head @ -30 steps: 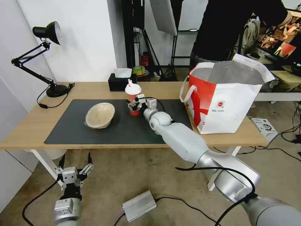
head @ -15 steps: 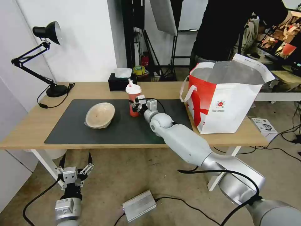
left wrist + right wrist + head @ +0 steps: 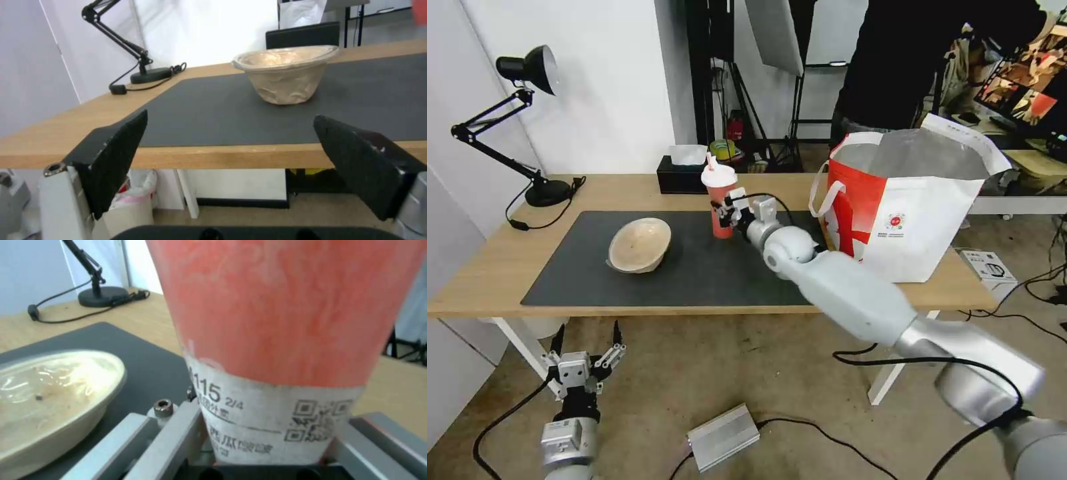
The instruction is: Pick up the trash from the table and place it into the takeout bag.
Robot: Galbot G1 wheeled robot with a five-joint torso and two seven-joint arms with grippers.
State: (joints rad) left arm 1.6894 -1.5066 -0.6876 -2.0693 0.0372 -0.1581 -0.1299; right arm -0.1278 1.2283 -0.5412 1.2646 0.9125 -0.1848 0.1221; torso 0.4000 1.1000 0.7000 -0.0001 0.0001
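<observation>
At the far left, below the table's near edge, the left gripper (image 3: 586, 347) hangs parked with its fingers spread wide and nothing between them; its wrist camera looks up over the table (image 3: 231, 159) edge at the dark mat (image 3: 213, 110). On the left part of that mat sits the beige shallow bowl (image 3: 640, 245), upright and untouched, well apart from either gripper. Toward the middle, the right gripper (image 3: 725, 215) has its fingers closed on the lower part of the red drink cup (image 3: 719, 200); the right wrist view shows the cup (image 3: 285, 340) wedged upright between the metal fingers (image 3: 178, 436), with its printed label at the grip. From the head view the cup's base looks to be clear of the mat, though the angle makes that hard to be sure of. Behind it on the bare wood stands the black tissue box (image 3: 684, 175), which is not trash. On the right end of the table the takeout bag (image 3: 904, 213) stands open, foil lining showing, its near handle close to the right arm's elbow. The step in hand appears to be carrying the cup to the bag. The next move calls for raising the cup above the bag's rim and bringing it across over the opening while keeping it upright, then releasing it inside; the bowl is left to collect.
</observation>
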